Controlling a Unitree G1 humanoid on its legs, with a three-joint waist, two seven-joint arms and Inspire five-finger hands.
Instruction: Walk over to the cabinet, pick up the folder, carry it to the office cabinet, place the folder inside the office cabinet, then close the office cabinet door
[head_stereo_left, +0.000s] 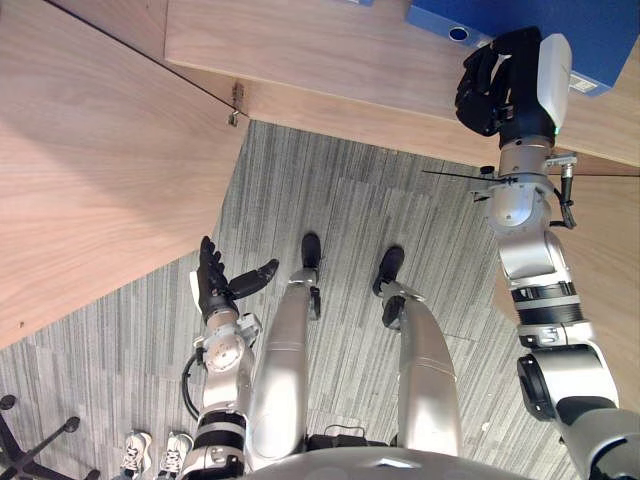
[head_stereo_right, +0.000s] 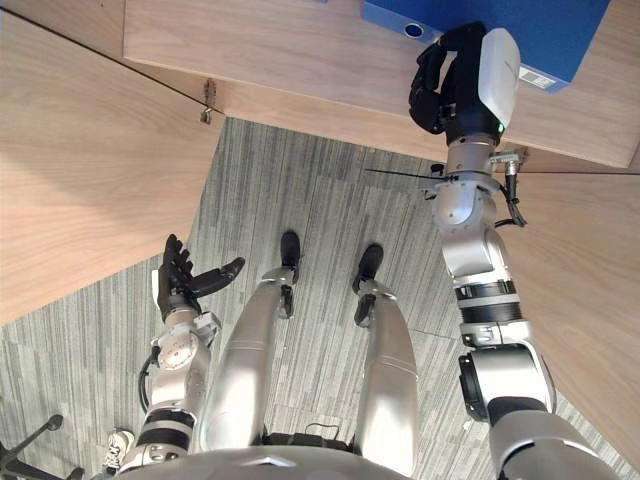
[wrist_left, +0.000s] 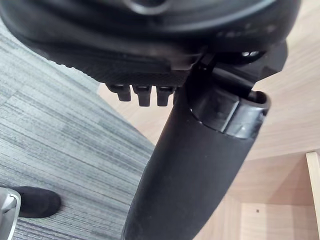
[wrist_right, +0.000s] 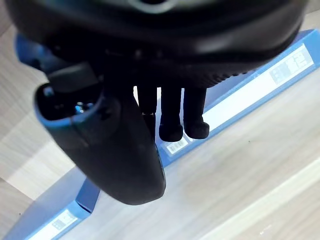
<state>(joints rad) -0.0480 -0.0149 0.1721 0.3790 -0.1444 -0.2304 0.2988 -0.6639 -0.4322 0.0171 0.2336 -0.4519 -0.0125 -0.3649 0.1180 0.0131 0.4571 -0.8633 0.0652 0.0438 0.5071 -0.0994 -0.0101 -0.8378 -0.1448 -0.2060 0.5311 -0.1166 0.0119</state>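
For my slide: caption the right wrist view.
Right hand at the blue folder lying on the wooden cabinet.

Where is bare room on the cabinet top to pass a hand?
Bare wood runs left of the blue folder along the cabinet top to the hinge. Crowded at the folder's near corner, where the right hand hovers.

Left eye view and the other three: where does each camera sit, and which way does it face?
Left eye view: on the head, looking down; left hand low, right hand by the blue rectangular folder on the light wooden cabinet top.
Right eye view: same scene, slightly aside.
Left wrist view: along the left hand, toward grey carpet.
Right wrist view: along the right hand, onto the same folder.
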